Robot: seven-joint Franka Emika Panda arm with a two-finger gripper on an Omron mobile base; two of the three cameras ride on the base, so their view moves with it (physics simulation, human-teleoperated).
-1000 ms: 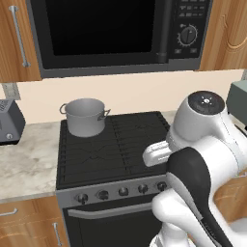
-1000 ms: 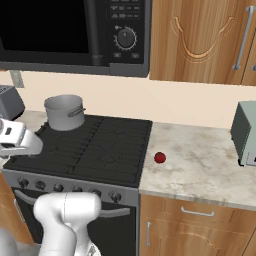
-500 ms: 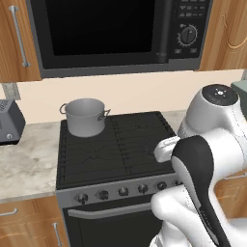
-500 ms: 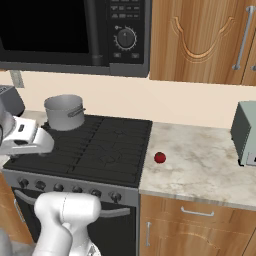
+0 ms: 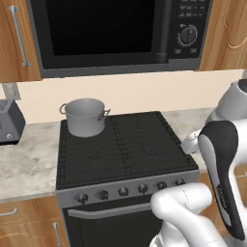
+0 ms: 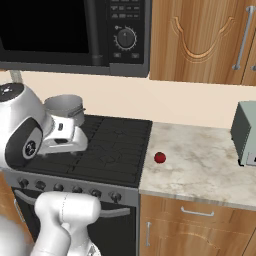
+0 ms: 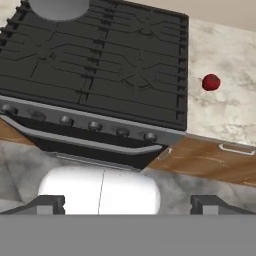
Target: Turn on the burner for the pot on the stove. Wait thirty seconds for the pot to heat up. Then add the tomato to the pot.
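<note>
Nothing done yet: my pincer (image 7: pixel 127 202) hangs open and empty, stove (image 7: pixel 95 55) knobs (image 7: pixel 95 126) ahead untouched, tomato (image 7: pixel 210 82) beyond on the tabletop (image 7: pixel 220 110).

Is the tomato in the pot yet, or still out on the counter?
Still out. The tomato lies on the marble counter right of the stove, apart from the pot on the rear left burner.
</note>
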